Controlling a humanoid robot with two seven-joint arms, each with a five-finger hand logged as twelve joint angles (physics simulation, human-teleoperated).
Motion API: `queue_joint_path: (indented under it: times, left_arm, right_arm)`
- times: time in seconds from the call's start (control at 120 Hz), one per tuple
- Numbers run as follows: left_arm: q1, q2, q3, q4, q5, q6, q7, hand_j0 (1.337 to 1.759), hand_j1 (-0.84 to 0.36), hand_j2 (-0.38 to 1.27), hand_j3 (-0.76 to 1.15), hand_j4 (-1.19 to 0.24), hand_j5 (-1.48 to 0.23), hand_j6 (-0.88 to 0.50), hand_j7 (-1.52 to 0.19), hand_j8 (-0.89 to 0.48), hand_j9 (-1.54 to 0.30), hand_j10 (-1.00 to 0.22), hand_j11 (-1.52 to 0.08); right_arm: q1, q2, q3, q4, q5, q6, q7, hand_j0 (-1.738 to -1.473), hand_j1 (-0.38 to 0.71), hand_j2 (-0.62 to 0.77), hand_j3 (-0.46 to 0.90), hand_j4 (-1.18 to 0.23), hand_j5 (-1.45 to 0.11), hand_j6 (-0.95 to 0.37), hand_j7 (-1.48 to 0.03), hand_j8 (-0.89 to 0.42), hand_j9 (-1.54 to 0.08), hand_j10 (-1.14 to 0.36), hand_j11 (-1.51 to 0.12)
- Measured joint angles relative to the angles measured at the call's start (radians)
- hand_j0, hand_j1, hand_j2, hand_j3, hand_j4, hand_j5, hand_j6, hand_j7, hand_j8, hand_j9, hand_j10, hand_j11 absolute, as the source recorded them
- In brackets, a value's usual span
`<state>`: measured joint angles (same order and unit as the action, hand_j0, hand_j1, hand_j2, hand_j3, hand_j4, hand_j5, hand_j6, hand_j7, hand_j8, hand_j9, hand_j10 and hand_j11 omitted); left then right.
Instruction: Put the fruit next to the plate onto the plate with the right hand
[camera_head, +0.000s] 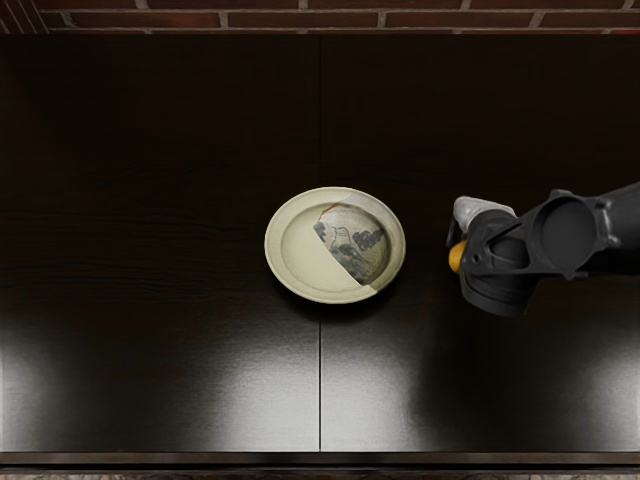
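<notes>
A cream plate with a blue drawing on its right half lies near the middle of the dark table. To its right, a small orange fruit shows only as a sliver. My right hand comes in from the right edge and sits directly over that fruit, covering most of it. The dark wrist and palm hide the fingers, so I cannot make out whether they hold the fruit. A gap of bare table separates the fruit from the plate's rim.
The dark wooden table stretches wide on all sides of the plate. A brick wall runs along the far edge. The table's front edge lies at the bottom.
</notes>
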<state>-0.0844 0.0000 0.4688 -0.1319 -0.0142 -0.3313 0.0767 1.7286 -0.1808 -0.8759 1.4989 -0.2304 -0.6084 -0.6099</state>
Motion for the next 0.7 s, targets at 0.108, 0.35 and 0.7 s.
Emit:
queue_joint_path:
  times: [0.108, 0.35, 0.7]
  left_arm:
    - [0.000, 0.000, 0.000, 0.000, 0.000, 0.000, 0.000, 1.658, 0.35, 0.00, 0.00, 0.00, 0.00, 0.00, 0.00, 0.00, 0.00, 0.00, 0.00]
    - [0.000, 0.000, 0.000, 0.000, 0.000, 0.000, 0.000, 1.658, 0.35, 0.00, 0.00, 0.00, 0.00, 0.00, 0.00, 0.00, 0.00, 0.00, 0.00]
    - [0.000, 0.000, -0.001, 0.000, 0.000, 0.000, 0.000, 1.658, 0.35, 0.00, 0.00, 0.00, 0.00, 0.00, 0.00, 0.00, 0.00, 0.00, 0.00]
  right_arm:
    - [0.021, -0.011, 0.000, 0.019, 0.002, 0.001, 0.000, -1.656, 0.30, 0.52, 0.00, -0.71, -1.01, -0.52, -0.97, -0.51, -1.00, -0.73, -1.00]
    - [0.093, -0.019, 0.001, 0.063, 0.034, 0.002, 0.000, -1.658, 0.34, 0.57, 0.00, -0.72, -1.05, -0.49, -0.99, -0.47, -1.03, -0.73, -1.04]
    - [0.234, -0.003, 0.013, 0.134, 0.124, 0.002, 0.001, -1.658, 0.33, 0.57, 0.00, -0.73, -1.06, -0.49, -1.00, -0.49, -1.05, -0.73, -1.05]
